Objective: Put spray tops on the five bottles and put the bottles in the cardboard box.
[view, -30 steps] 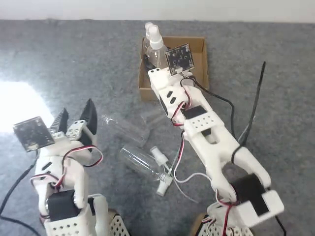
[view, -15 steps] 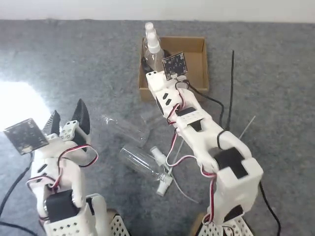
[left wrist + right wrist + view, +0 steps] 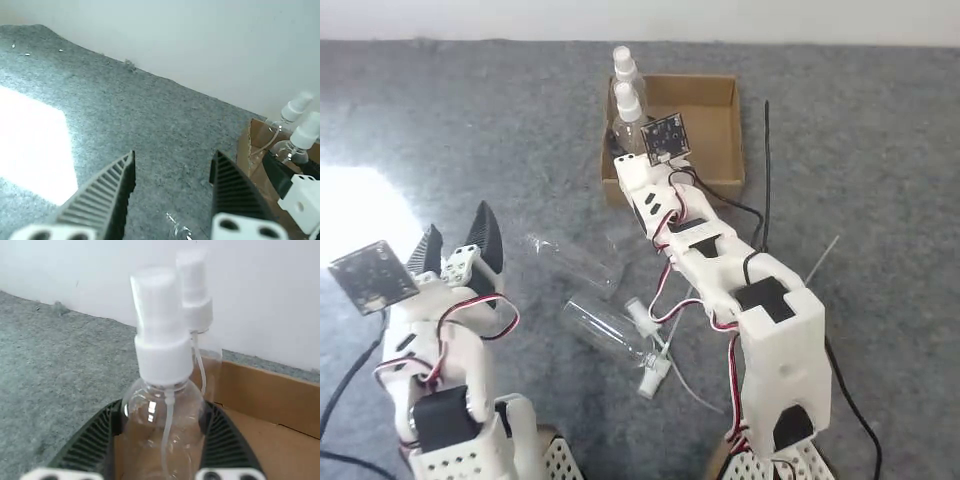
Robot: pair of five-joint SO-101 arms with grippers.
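While the right tool (image 3: 161,442) pinches a clear round-shouldered bottle (image 3: 150,412) with white spray top (image 3: 160,340), upright at a corner of the cardboard box (image 3: 715,120), ribbed left tool (image 3: 175,155) spread above grey felt worktop (image 3: 470,120).

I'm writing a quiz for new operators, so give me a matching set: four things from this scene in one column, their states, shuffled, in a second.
1. left gripper
2. right gripper
3. uncapped bottle
4. cardboard box

A. lying on its side on the grey mat
B. brown, open at the top
C. open, nothing between its fingers
D. shut on a capped bottle

Pairs: 1-C, 2-D, 3-A, 4-B.
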